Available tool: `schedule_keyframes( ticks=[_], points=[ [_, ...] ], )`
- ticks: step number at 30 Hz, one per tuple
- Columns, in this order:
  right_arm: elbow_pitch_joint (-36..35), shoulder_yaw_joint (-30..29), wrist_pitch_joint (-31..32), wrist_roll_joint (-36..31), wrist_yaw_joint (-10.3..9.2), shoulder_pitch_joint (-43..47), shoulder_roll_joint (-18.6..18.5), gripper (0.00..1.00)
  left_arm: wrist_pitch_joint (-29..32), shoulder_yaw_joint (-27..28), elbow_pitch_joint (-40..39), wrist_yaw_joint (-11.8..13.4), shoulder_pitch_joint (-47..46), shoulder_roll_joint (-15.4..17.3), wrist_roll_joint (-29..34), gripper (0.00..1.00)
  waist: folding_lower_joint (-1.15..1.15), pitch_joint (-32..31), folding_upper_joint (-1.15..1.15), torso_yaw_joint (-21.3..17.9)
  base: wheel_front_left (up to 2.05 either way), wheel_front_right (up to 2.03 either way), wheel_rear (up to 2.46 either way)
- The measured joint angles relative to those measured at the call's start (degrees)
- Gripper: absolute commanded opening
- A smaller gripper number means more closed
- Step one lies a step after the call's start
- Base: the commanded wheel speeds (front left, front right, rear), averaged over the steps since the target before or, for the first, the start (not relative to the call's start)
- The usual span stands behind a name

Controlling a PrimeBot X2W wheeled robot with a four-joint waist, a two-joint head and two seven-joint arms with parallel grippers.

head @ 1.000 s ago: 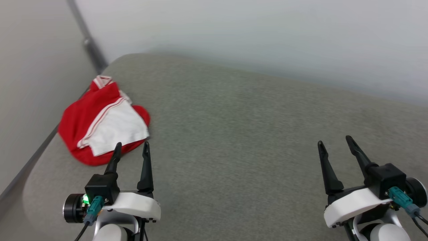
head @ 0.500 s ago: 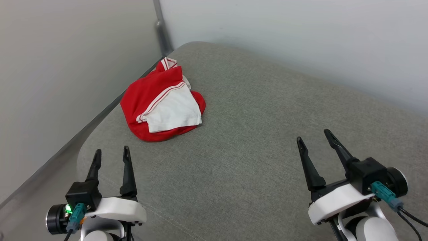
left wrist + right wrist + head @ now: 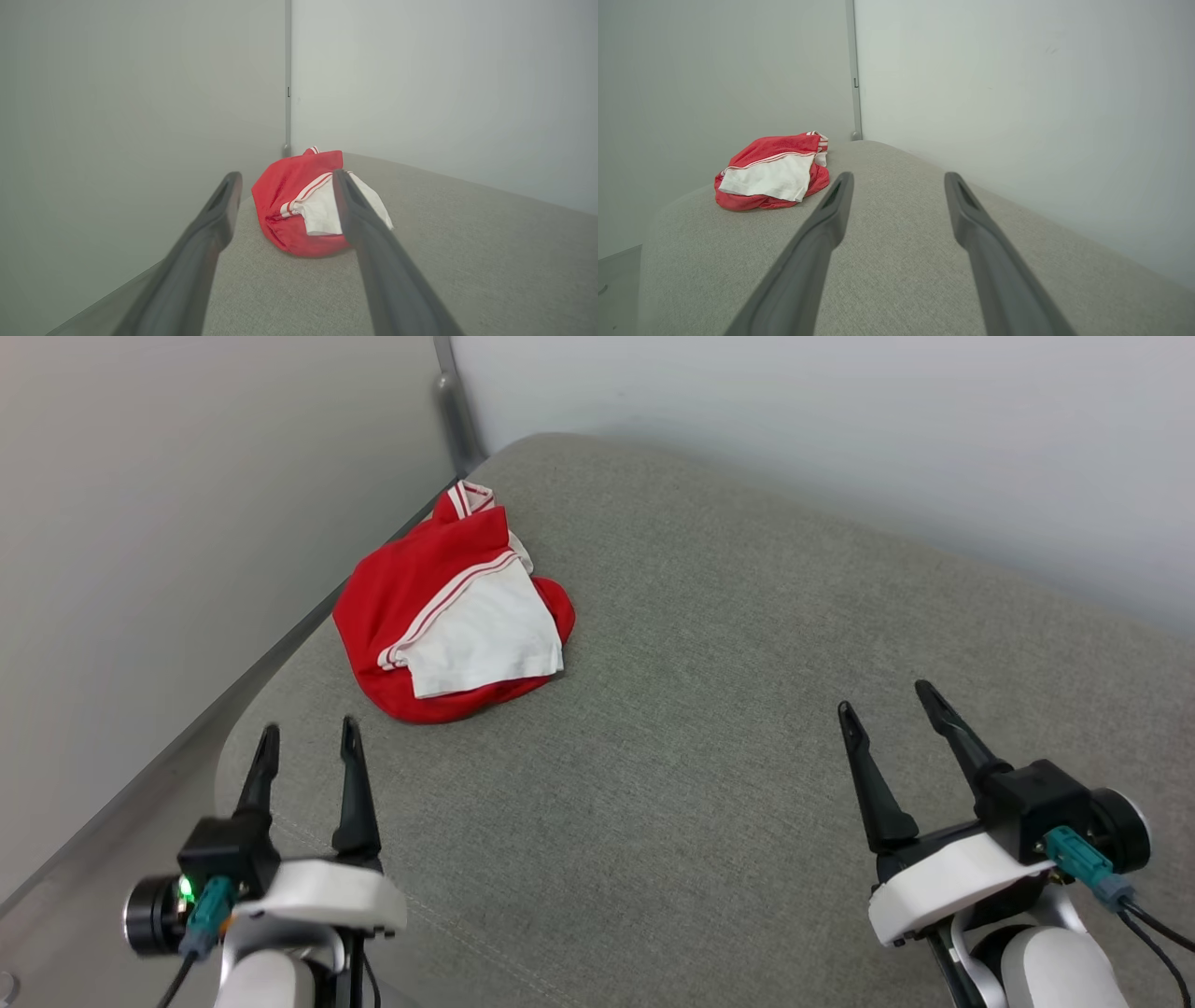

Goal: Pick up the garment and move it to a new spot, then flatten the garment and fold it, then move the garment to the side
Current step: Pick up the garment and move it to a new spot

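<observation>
Pale walls [image 3: 187, 476] meet at a grey corner post [image 3: 453, 401] behind your rounded, woven grey cushion [image 3: 709, 775]. Near its far left corner lies the garment [image 3: 411, 607], a crumpled red heap with a white, stripe-trimmed sleeve on top. Your left wrist view frames it between the fingers, untouched. The left gripper [image 3: 309, 728] and right gripper [image 3: 884, 697] hover spread apart, holding nothing.

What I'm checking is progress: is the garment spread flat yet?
No, the garment lies bunched in a crumpled heap on the grey cushion.
</observation>
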Motion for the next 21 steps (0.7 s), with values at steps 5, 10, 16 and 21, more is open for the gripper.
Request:
schedule_keyframes(
  ticks=[5,10,16,21],
  points=[
    [-2.0,-0.3,0.7,-0.7,0.0,-0.1,0.0,1.0,0.0,-0.3,1.9,-1.6,-6.3,1.5,0.3,1.0,0.0,1.8,0.0,-0.7,0.0,0.0,0.0],
    [-4.2,0.0,1.8,-3.4,0.0,-2.6,0.0,1.0,0.4,-0.2,3.9,-2.9,-15.5,3.9,0.4,1.0,0.0,5.2,0.0,-3.4,0.0,0.0,0.0],
    [-6.5,0.0,2.1,-4.7,0.0,-6.4,0.0,1.0,10.1,1.4,4.9,-4.9,-28.0,9.8,-2.2,1.0,0.01,11.5,0.0,-8.4,0.0,0.0,0.0],
    [-8.6,-0.1,1.4,-5.1,0.0,-9.5,0.0,1.0,22.2,2.7,7.4,-6.5,-33.6,16.8,-5.7,1.0,0.01,16.8,0.0,-12.3,0.0,0.0,0.0]
  ],
)
